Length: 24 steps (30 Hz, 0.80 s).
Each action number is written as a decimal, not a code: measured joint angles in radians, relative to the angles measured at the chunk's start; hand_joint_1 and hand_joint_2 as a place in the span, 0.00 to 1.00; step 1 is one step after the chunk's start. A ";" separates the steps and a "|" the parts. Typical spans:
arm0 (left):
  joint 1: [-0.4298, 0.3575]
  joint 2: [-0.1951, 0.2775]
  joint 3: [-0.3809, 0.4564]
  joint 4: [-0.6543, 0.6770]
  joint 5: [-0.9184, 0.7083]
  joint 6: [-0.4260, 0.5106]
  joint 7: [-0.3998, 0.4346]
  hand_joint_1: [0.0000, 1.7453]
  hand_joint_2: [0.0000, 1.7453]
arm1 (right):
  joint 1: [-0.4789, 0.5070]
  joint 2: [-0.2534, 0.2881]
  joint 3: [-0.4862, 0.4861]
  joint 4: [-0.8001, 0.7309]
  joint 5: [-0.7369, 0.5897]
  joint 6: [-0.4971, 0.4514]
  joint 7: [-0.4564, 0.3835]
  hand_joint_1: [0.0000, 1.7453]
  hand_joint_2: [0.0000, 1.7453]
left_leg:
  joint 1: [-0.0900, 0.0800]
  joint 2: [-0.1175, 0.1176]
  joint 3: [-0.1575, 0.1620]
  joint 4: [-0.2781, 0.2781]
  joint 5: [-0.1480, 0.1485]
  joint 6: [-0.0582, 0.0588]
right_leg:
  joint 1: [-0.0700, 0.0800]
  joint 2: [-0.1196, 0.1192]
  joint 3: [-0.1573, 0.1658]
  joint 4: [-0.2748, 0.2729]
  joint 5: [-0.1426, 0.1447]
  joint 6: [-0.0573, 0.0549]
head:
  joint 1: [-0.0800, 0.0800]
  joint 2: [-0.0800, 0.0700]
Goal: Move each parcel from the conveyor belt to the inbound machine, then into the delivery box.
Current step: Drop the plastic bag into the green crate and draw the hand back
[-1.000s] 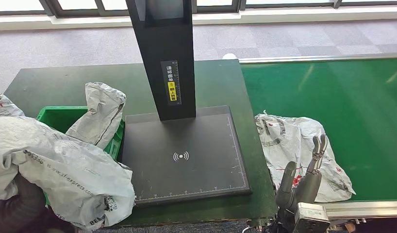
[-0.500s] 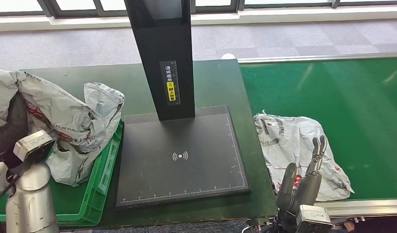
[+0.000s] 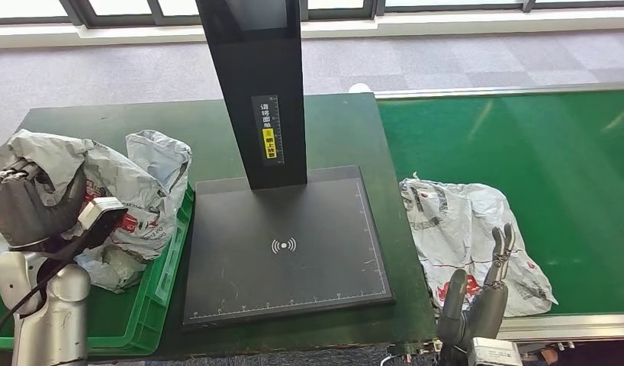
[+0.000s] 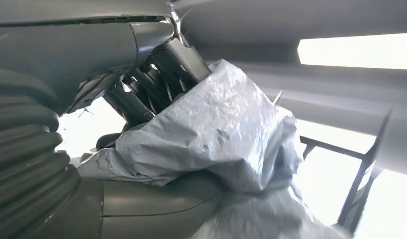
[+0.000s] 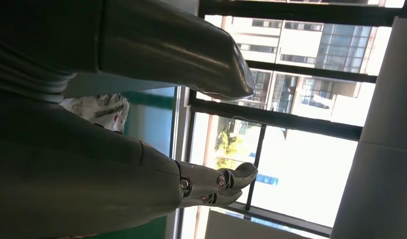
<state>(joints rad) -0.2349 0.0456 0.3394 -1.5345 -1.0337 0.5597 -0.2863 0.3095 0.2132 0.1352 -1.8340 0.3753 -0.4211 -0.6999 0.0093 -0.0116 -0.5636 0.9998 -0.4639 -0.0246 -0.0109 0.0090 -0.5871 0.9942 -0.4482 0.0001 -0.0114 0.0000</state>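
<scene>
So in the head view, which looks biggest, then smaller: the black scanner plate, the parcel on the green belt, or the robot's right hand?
1. black scanner plate
2. parcel on the green belt
3. right hand, smallest even though nearest the camera

1. The parcel [image 3: 103, 198] held in the left hand [image 3: 30, 206] is crinkled grey plastic film, faintly glossy, with red and black print.
2. The parcel [image 3: 465, 229] on the conveyor belt [image 3: 538, 152] is the same wrinkled film; the belt is a smooth, matt green sheet.
3. The inbound machine [image 3: 286, 244] has a matt black plate and a smooth black column.
4. Left of the machine, the delivery box [image 3: 160, 271] is glossy green plastic.
5. The worktop [image 3: 332, 130] is dull dark green.
6. The right hand [image 3: 477, 297] has matt grey plastic fingers.
</scene>
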 joint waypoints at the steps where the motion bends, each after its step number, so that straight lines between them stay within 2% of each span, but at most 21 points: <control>1: -0.006 0.002 0.000 0.021 -0.029 -0.023 0.028 1.00 1.00 | 0.002 0.000 -0.002 -0.003 0.008 0.010 0.000 0.00 0.00 | 0.000 0.000 0.000 0.000 0.000 0.000 | 0.000 0.000 0.000 0.000 0.000 0.000 | 0.000 0.000; 4: -0.027 0.013 0.002 0.088 -0.093 -0.058 0.083 1.00 1.00 | 0.006 0.003 -0.012 -0.011 0.026 0.034 0.000 0.00 0.00 | 0.000 0.000 0.000 0.000 0.000 0.000 | 0.000 0.000 0.000 0.000 0.001 0.000 | 0.000 0.000; 9: -0.094 0.050 0.017 0.224 -0.252 -0.047 0.178 1.00 1.00 | 0.008 0.006 -0.031 -0.016 0.042 0.060 0.000 0.00 0.00 | 0.001 0.000 0.000 0.000 0.001 -0.001 | 0.001 0.000 0.000 0.000 0.001 -0.001 | 0.000 0.000; 10: -0.113 0.059 0.021 0.256 -0.269 -0.047 0.187 0.79 1.00 | 0.008 0.007 -0.032 -0.016 0.045 0.062 0.000 0.00 0.00 | 0.001 0.000 0.000 0.000 0.001 -0.001 | 0.001 0.000 0.000 0.000 0.001 -0.001 | 0.000 0.000; 13: -0.168 0.077 0.026 0.341 -0.302 -0.047 0.206 0.04 1.00 | 0.008 0.010 -0.032 -0.016 0.052 0.065 0.000 0.00 0.00 | 0.001 0.000 0.000 0.000 0.001 -0.001 | 0.001 0.000 0.000 0.000 0.002 -0.001 | 0.000 0.000; 14: -0.184 0.079 0.026 0.362 -0.309 -0.045 0.213 0.00 1.00 | 0.008 0.010 -0.032 -0.016 0.054 0.066 0.000 0.00 0.00 | 0.001 0.000 0.000 0.000 0.001 -0.001 | 0.001 0.000 0.000 0.001 0.002 -0.001 | 0.000 0.000; 20: -0.249 0.083 0.027 0.433 -0.317 -0.033 0.236 0.00 1.00 | 0.008 0.014 -0.032 -0.016 0.062 0.071 0.000 0.00 0.00 | 0.001 0.000 0.000 0.000 0.001 -0.001 | 0.001 0.000 0.000 0.000 0.002 -0.001 | 0.000 0.000; 24: -0.260 0.084 0.027 0.451 -0.316 -0.032 0.240 0.00 0.00 | 0.008 0.014 -0.032 -0.016 0.063 0.071 0.000 0.00 0.00 | 0.001 0.000 0.000 0.000 0.001 -0.001 | 0.001 0.000 0.000 0.000 0.001 -0.001 | 0.000 0.000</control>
<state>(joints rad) -0.4953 0.1291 0.3669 -1.0830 -1.3494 0.5281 -0.0466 0.3175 0.2274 0.1030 -1.8498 0.4381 -0.3503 -0.6998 0.0100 -0.0113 -0.5635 0.9999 -0.4629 -0.0258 -0.0100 0.0092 -0.5875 0.9946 -0.4467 -0.0007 -0.0114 0.0000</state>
